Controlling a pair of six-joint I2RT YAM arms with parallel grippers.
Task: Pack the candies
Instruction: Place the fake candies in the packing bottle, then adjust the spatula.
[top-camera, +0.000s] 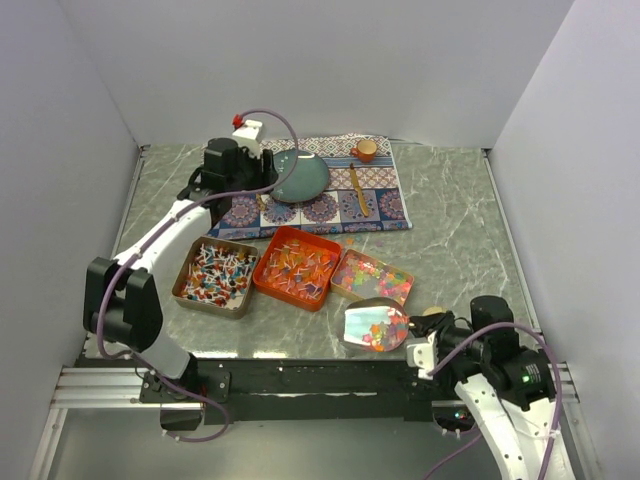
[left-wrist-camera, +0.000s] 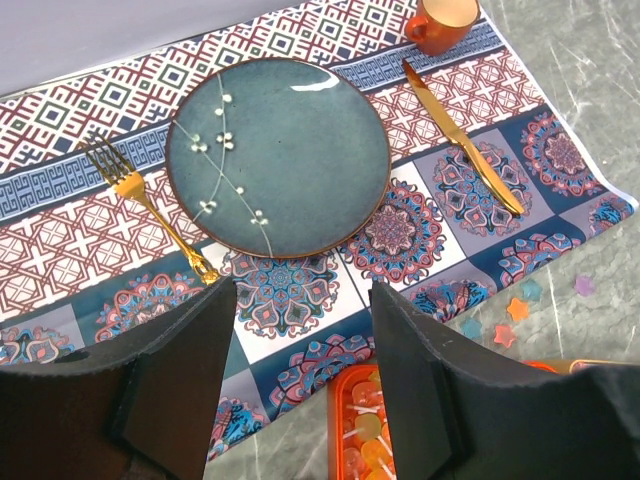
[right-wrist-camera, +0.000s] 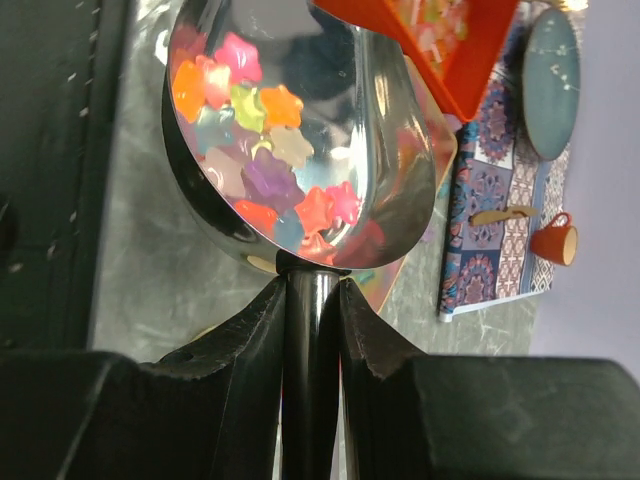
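Note:
My right gripper (right-wrist-camera: 310, 285) is shut on the handle of the silver metal scoop (top-camera: 375, 326), which holds several pastel star candies (right-wrist-camera: 262, 150) near the table's front edge. Three trays stand in a row: a metal one with red-white-blue candies (top-camera: 214, 274), an orange one with orange-red candies (top-camera: 297, 265), and one with pastel candies (top-camera: 373, 276). My left gripper (left-wrist-camera: 300, 330) is open and empty, hovering over the left part of the patterned placemat (top-camera: 320, 205) by the plate's left edge. A few loose star candies (left-wrist-camera: 505, 325) lie on the table.
On the placemat lie a teal plate (left-wrist-camera: 277, 155), a gold fork (left-wrist-camera: 150, 205), a gold knife (left-wrist-camera: 462, 140) and an orange cup (left-wrist-camera: 440, 22). White walls enclose the marble table on three sides.

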